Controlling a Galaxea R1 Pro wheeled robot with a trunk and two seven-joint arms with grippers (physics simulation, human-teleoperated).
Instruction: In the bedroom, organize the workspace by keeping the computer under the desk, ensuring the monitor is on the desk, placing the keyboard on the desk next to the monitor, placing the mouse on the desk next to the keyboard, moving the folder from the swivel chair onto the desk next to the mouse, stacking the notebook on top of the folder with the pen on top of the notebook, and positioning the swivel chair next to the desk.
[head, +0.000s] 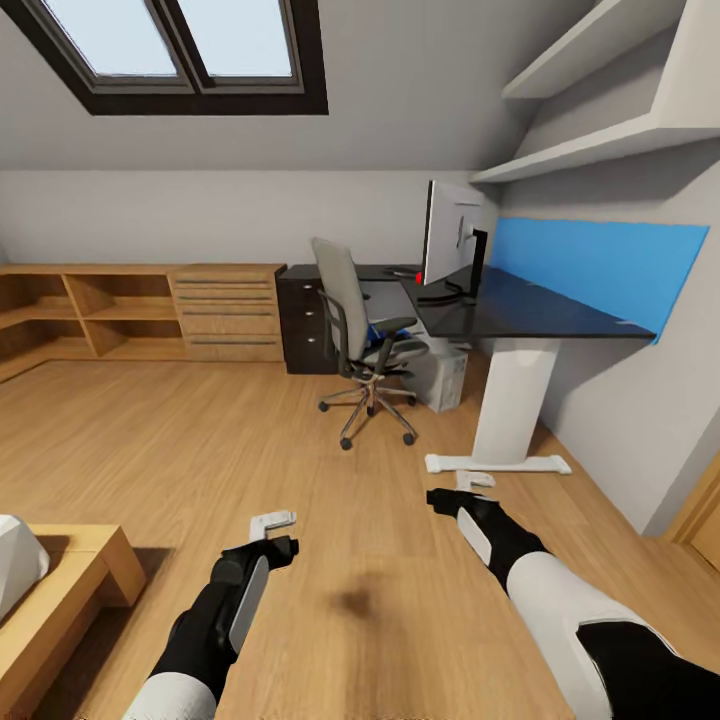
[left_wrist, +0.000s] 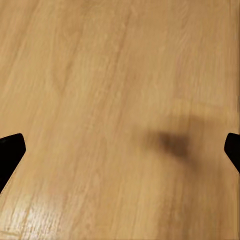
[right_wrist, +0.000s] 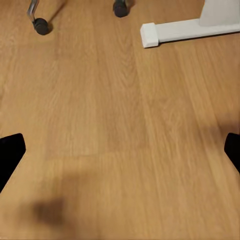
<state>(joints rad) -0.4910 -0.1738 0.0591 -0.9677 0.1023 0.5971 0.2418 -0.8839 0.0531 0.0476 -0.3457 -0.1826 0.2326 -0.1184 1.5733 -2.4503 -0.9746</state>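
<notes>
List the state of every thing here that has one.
monitor: upright on the desk.
swivel chair: upright, beside the desk, something blue on its seat.
drawer unit: drawers shut.
left gripper: open, empty.
right gripper: open, empty.
</notes>
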